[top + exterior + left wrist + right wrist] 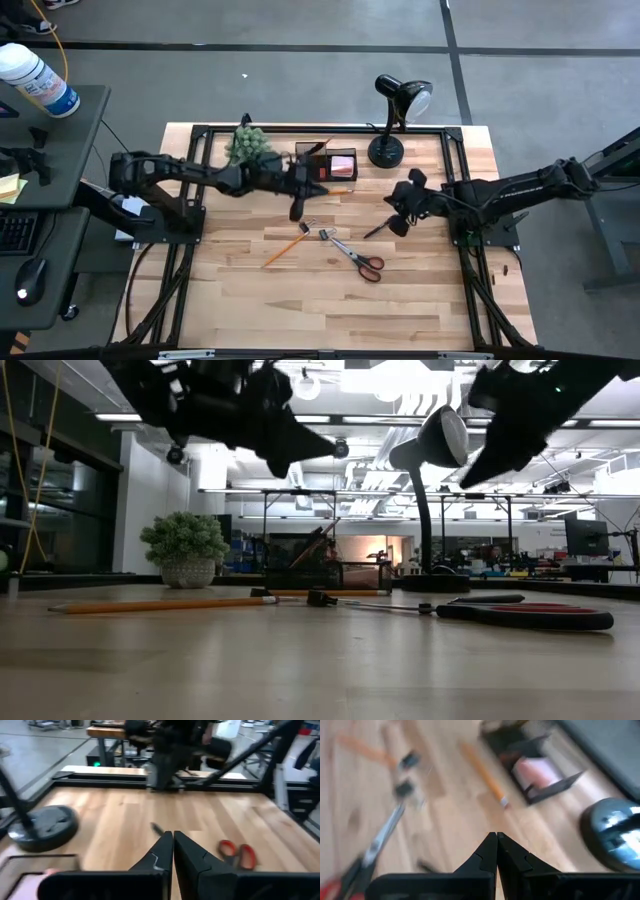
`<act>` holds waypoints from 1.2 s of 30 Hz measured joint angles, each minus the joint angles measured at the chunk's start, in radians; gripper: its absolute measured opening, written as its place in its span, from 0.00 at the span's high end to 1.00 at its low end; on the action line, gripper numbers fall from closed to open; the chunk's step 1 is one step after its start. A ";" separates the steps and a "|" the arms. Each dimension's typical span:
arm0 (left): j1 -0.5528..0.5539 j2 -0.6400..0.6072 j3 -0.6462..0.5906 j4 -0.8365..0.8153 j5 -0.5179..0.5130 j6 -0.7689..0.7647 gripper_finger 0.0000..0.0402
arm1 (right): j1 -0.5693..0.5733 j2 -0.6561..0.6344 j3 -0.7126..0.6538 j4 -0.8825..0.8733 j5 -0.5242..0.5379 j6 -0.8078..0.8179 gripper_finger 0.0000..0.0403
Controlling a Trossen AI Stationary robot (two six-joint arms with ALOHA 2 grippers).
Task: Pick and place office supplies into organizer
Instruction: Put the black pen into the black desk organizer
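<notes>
The black organizer (312, 163) stands near the table's far edge, with a pink sticky-note pad (342, 165) in its lower tray and an orange pencil leaning in its taller part. One orange pencil (285, 245) lies mid-table. Another (482, 772) lies just in front of the organizer. The red-handled scissors (358, 258), a thin black pen (377, 230) and two small dark pieces (327, 234) lie flat on the wood. My left gripper (173, 839) is shut and empty, raised in front of the organizer. My right gripper (496, 839) is shut and empty above the pen.
A black desk lamp (388, 150) stands right of the organizer and a green spiky plant (248, 145) left of it. A black frame (200, 135) runs along the table's sides. Bare wood spreads toward the near edge (330, 320).
</notes>
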 joint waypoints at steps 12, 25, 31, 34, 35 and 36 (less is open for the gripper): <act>-0.257 -0.001 0.000 -0.079 -0.269 -0.026 0.99 | -0.104 0.020 0.000 -0.085 -0.297 -0.626 0.92; -0.308 -0.001 0.000 -0.097 -0.333 -0.025 0.99 | -0.205 0.338 0.000 -0.098 -0.408 -0.853 0.79; -0.308 -0.001 0.000 -0.107 -0.341 -0.024 1.00 | -0.209 0.454 0.000 -0.089 -0.405 -0.893 0.79; -0.308 -0.001 0.000 -0.112 -0.341 -0.018 0.99 | -0.209 0.467 0.000 -0.079 -0.411 -0.889 0.79; -0.308 -0.001 0.000 -0.112 -0.341 -0.013 0.99 | -0.209 0.466 0.000 -0.079 -0.412 -0.889 0.79; -0.308 -0.001 0.000 -0.112 -0.341 -0.005 0.99 | -0.209 0.465 0.001 -0.079 -0.412 -0.888 0.79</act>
